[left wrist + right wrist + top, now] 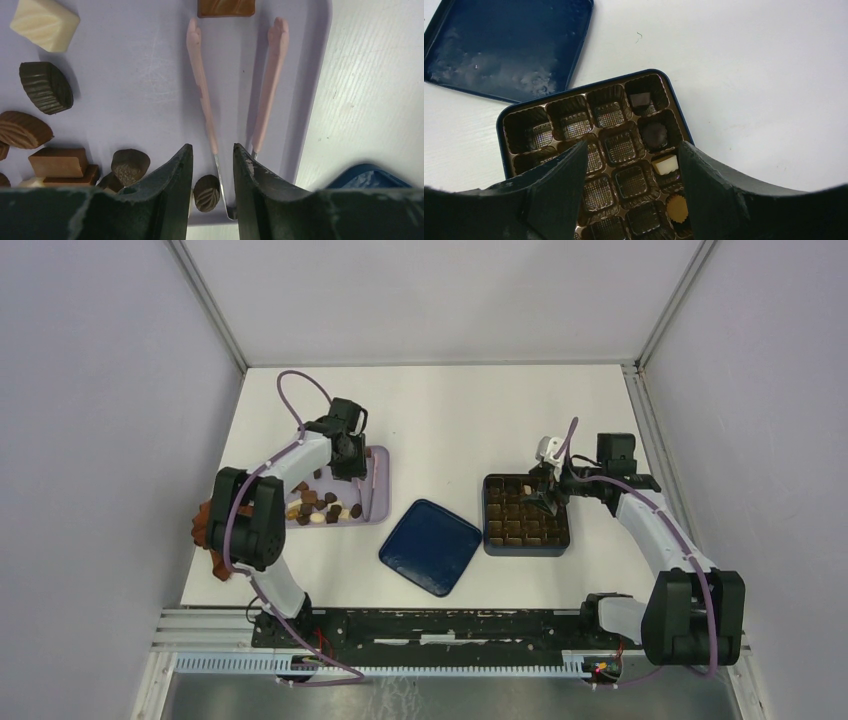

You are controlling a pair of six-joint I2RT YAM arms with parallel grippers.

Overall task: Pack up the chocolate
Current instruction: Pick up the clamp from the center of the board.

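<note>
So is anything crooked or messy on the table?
A little. The blue lid lies crooked between the purple tray and the chocolate box. A reddish-brown cloth sits crumpled at the table's left edge. Nothing looks spilled or broken.

The left gripper (212, 150) is hiding the joined end of the pink tongs (272, 75), the upper edge is cutting off a mid-brown chocolate (226, 7), the right gripper (633, 145) is covering the near cells of the box (571, 122), the view's edge is clipping the blue lid (509, 45), and the left arm (255, 525) is masking most of the reddish-brown cloth (201, 526).
</note>
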